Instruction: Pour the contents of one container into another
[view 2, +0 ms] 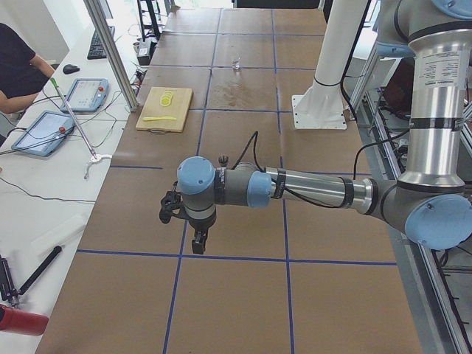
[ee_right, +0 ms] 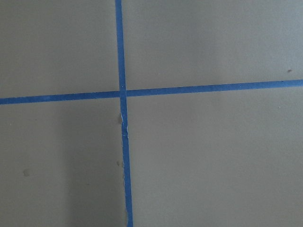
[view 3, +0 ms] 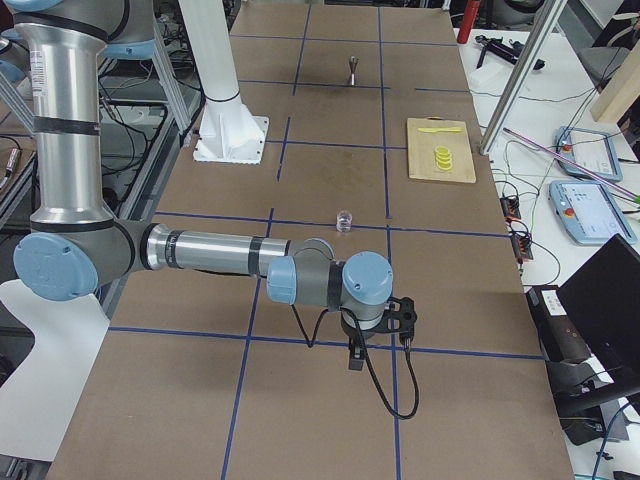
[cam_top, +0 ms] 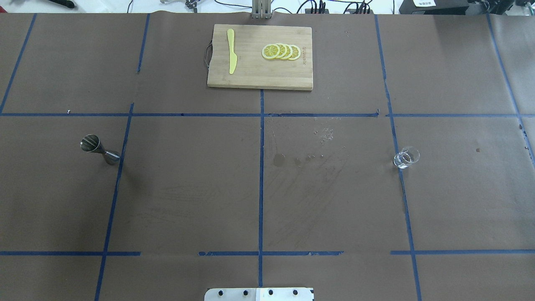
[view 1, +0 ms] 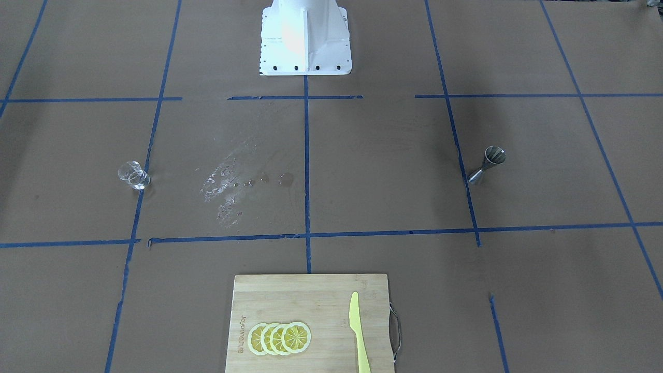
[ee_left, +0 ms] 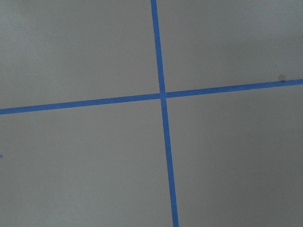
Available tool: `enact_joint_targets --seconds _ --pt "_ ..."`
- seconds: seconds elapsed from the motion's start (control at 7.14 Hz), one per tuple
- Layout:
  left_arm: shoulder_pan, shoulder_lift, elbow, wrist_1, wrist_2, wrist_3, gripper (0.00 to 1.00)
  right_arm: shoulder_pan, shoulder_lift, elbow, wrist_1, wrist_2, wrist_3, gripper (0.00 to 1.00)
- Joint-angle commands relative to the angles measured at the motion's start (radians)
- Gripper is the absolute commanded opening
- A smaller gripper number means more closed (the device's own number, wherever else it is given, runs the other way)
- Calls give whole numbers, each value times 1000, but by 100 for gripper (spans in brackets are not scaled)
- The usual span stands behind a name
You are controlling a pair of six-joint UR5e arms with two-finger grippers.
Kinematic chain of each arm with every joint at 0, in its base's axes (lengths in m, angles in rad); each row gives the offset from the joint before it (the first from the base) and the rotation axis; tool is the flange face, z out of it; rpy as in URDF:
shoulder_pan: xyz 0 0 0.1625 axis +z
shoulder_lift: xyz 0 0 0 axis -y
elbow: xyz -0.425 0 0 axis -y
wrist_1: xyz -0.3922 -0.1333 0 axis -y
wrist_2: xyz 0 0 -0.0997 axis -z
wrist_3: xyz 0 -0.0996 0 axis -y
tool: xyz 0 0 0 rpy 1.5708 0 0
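Observation:
A steel double-cone jigger (view 1: 487, 166) (cam_top: 99, 149) stands upright on the robot's left half of the brown table. On the right half, a small clear glass (view 1: 133, 175) (cam_top: 406, 157) stands on a blue tape line. Neither gripper touches them. My left gripper (view 2: 198, 242) hangs low over the table's left end, far from the jigger; only that side view shows it, so I cannot tell if it is open. My right gripper (view 3: 354, 356) hovers over the right end, short of the glass (view 3: 345, 220), and its state is equally unclear. Both wrist views hold only tape crossings.
A wooden cutting board (cam_top: 255, 77) with lemon slices (cam_top: 281, 51) and a yellow knife (cam_top: 231, 56) lies at the far middle edge. Wet spots (view 1: 228, 184) mark the paper near the centre. The white robot base (view 1: 305, 46) stands at the near side.

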Motion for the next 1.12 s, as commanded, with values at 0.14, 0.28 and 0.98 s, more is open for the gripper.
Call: enact_joint_targets --seconds 0.14,0.28,0.98 --pt "5 -12 -41 0 -2 -5 100 -1 0 8 1 2 4 100" --pt "11 -16 -81 5 -58 -8 100 -4 2 15 1 2 4 100" --pt "250 20 -440 -8 -26 -367 100 -29 2 58 -2 1 12 100"
